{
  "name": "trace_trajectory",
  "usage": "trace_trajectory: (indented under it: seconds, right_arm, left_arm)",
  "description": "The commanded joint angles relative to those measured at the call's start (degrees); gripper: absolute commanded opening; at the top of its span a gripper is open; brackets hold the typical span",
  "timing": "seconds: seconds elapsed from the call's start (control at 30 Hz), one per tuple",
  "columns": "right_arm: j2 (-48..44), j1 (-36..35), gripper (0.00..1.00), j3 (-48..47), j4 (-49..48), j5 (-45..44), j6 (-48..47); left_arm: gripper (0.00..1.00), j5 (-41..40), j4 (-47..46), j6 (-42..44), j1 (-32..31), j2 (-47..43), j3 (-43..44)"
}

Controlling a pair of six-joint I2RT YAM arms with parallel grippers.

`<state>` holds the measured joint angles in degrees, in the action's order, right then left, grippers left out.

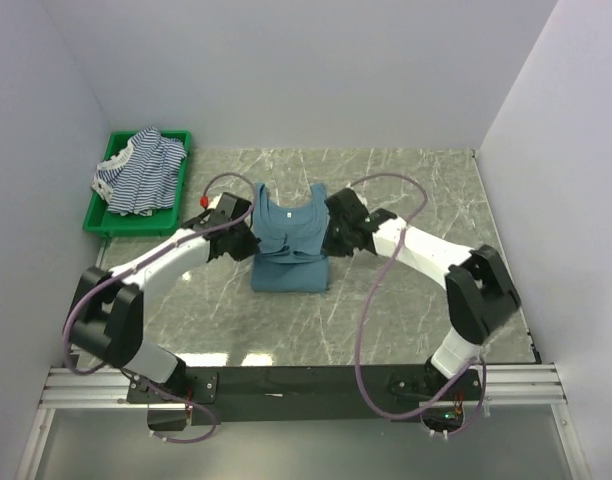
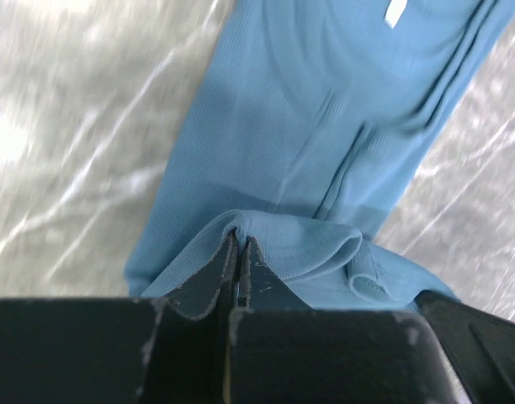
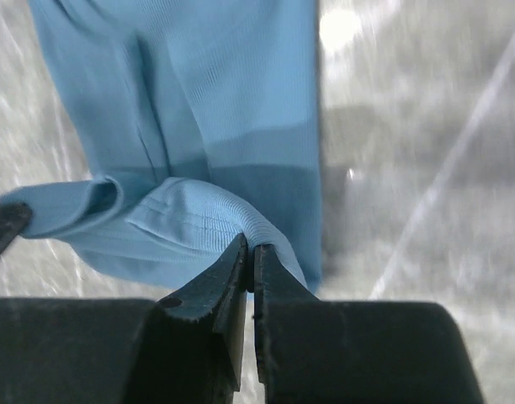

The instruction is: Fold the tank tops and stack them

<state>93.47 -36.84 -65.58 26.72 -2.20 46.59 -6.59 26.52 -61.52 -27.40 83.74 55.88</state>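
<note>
The teal-blue tank top point(image 1: 289, 240) lies mid-table, its lower part doubled over. My left gripper point(image 1: 248, 238) is shut on the top's left edge; in the left wrist view the cloth point(image 2: 308, 168) bunches over the closed gripper point(image 2: 239, 244). My right gripper point(image 1: 330, 236) is shut on the right edge; in the right wrist view a fold of the cloth point(image 3: 199, 126) sits pinched in the gripper point(image 3: 251, 249). A thin blue-and-white striped tank top point(image 1: 141, 172) lies crumpled in the green bin point(image 1: 99, 215). The wide black-and-white striped top is out of view.
The green bin stands at the back left against the wall. White walls close in the marble table point(image 1: 406, 300) on three sides. Purple cables point(image 1: 386, 185) loop over both arms.
</note>
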Motion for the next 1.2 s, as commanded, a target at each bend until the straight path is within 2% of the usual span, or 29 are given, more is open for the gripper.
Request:
trace_trajectory:
  seconds: [0.0, 0.1, 0.17, 0.2, 0.27, 0.3, 0.4, 0.57, 0.6, 0.7, 0.9, 0.97, 1.0, 1.1, 1.17]
  right_arm:
    - [4.9, 2.7, 0.05, -7.7, -1.5, 2.0, -4.5]
    - [9.5, 3.9, 0.06, -13.1, -0.8, 3.9, -6.1]
    - [12.0, 5.1, 0.14, -16.4, -1.1, 5.3, -6.7]
    - [14.6, 5.5, 0.22, -17.6, -0.5, 6.1, -6.9]
    - [16.3, 6.5, 0.37, -19.4, -1.5, 7.2, -7.4]
    - [17.5, 6.7, 0.50, -20.1, -1.3, 6.4, -7.6]
    - [17.5, 7.5, 0.60, -21.5, -0.6, 4.7, -8.3]
    - [12.4, 7.5, 0.60, -17.1, -1.0, 0.1, -8.1]
    - [10.3, 7.1, 0.60, -16.2, -1.1, -0.5, -8.0]
    - [6.3, 5.2, 0.60, -11.2, -3.6, -2.5, -7.7]
    - [5.2, 0.3, 0.56, -7.0, -3.8, -4.1, -7.8]
    - [4.9, -0.7, 0.56, -5.0, -3.5, -5.2, -7.7]
    - [3.8, -1.0, 0.56, -3.8, -4.1, -5.3, -7.3]
    - [0.4, -1.1, 0.57, 3.0, -6.8, -4.2, -5.8]
    - [-0.7, -1.2, 0.57, 6.1, -8.3, -3.3, -5.2]
  left_arm:
    - [0.01, 2.0, -4.5, 3.6, 2.4, 4.5, 5.8]
    - [0.01, 2.0, -5.1, 4.5, 4.3, 9.1, 8.5]
    - [0.02, 3.2, -6.9, 4.9, 6.2, 11.7, 8.8]
    - [0.19, 4.6, -9.3, 5.1, 6.8, 12.4, 9.2]
    - [0.37, 5.5, -9.7, 6.1, 8.2, 15.6, 10.9]
    - [0.51, 5.4, -10.0, 6.4, 8.5, 16.4, 12.4]
    - [0.65, 5.5, -11.2, 7.6, 9.4, 16.1, 13.1]
    - [0.64, 4.5, -10.2, 7.1, 9.6, 10.6, 11.4]
    - [0.57, 4.1, -9.9, 6.9, 9.6, 9.7, 9.6]
    - [0.48, 4.8, -10.0, 5.5, 9.4, 6.2, 4.8]
    - [0.25, 6.8, -11.7, 3.7, 5.7, 0.1, -5.1]
    - [0.29, 6.8, -11.7, 2.2, 3.9, -3.1, -8.1]
    - [0.39, 6.8, -12.6, 1.6, 2.6, -4.5, -12.0]
    - [0.57, 6.8, -15.8, -0.7, 2.0, -11.3, -20.2]
    - [0.60, 7.4, -16.4, -1.7, 2.0, -14.9, -22.6]
